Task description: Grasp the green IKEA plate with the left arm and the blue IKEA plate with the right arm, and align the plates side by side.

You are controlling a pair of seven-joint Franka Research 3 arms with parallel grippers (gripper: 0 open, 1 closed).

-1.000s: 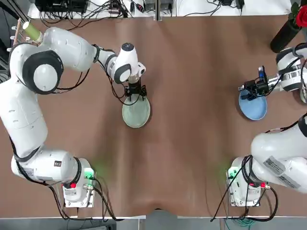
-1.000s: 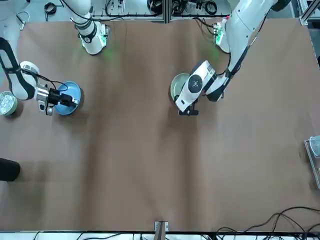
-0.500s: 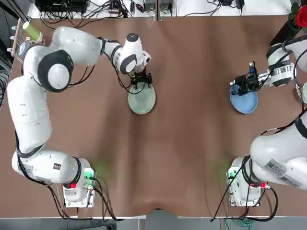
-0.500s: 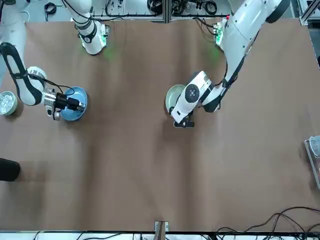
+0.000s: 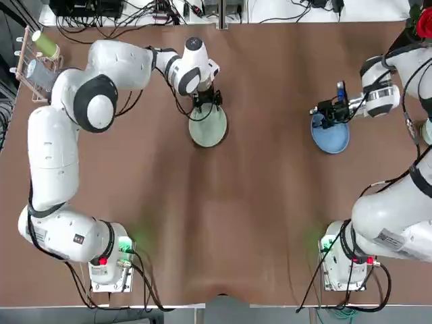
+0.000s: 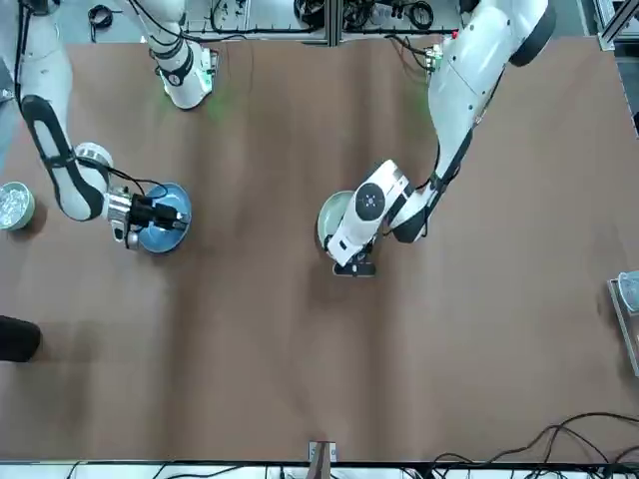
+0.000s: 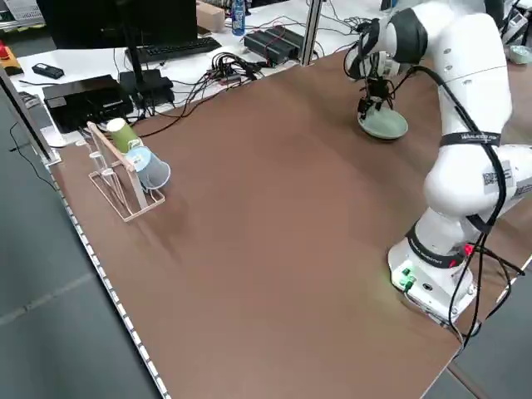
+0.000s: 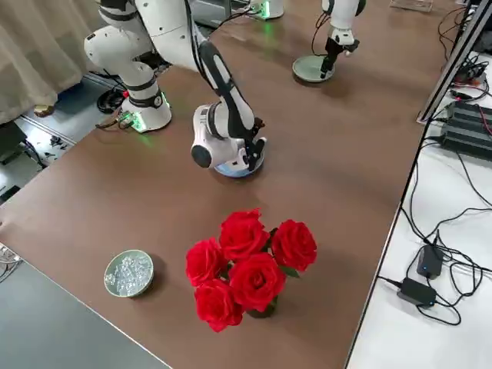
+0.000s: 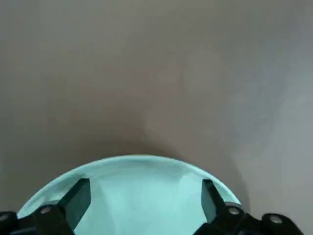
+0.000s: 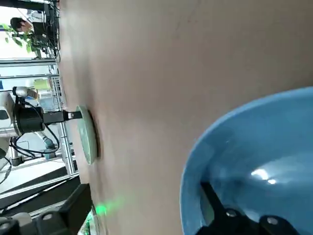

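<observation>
Green IKEA plate (image 5: pixel 208 128) lies directly beneath the left gripper (image 9: pixel 146 187), whose two fingers stand wide apart over it, well inside its breadth; whether they press on the plate cannot be told, but they are not closed on its rim. From that gripper, the plate reaches back toward the robot's bases.

The right gripper (image 10: pixel 145 188) is also spread wide. One of its fingers stands over the blue IKEA plate (image 5: pixel 331 137), the other outside it, so the plate's near rim runs through the space between them without being pinched. This plate, too, extends mostly baseward from its gripper.

The relation that matters is the gap between the plates: they are well apart, green on the robot's left and blue on its right, with bare table (image 5: pixel 270 202) between. Each arm is nearer to its own plate. Both plates are round, so no long axis needs turning; the blue one sits slightly closer to the bases.

Bringing them together seems to be the step in hand, and it probably calls for inward travel by both arms plus a small fore-and-aft correction. With neither rim clamped, a plate could slip or swivel away.
</observation>
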